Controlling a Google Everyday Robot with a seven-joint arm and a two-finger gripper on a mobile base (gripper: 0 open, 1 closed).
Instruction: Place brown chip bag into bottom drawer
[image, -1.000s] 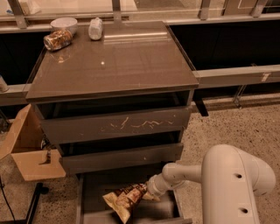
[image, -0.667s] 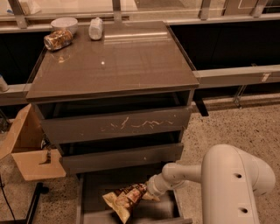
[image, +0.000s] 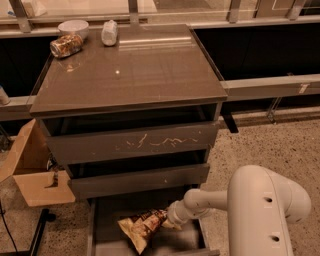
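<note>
Gripper (image: 171, 219) sits low over the open grey-brown bottom drawer (image: 107, 214), the crinkled dark-brown foil chip bag (image: 142, 227) hanging from its shut fingers, clamped by a corner, so next: let go, lift clear.

Gripper (image: 169, 219) at chip bag (image: 141, 226), bottom drawer (image: 111, 212)
</note>
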